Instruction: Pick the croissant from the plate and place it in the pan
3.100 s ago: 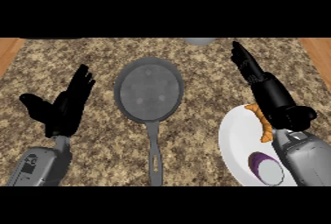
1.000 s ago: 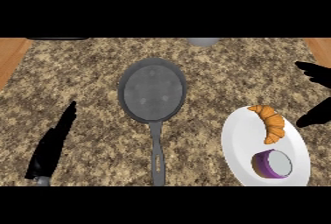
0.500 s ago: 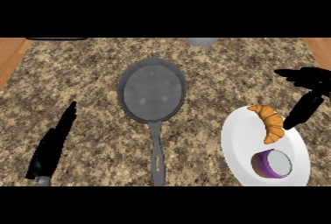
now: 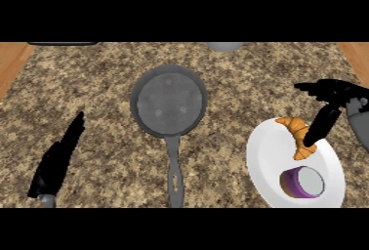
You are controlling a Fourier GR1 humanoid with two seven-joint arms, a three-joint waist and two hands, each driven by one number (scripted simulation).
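One curved croissant (image 4: pixel 291 124) lies on the round white plate (image 4: pixel 270 156) under the right hand's (image 4: pixel 344 95) spread fingers (image 4: pixel 311 88).

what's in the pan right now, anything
Empty: the pan shows only its bare grey inside. The croissant lies on the plate, with the open right hand over it.

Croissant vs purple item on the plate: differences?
The croissant is orange, long and curved; the purple item is round with a pale grey centre. The croissant lies at the far side of the plate, the purple item at the near side. The right robot hand overlaps the croissant in view; the purple item is uncovered. Both sit on the plate.
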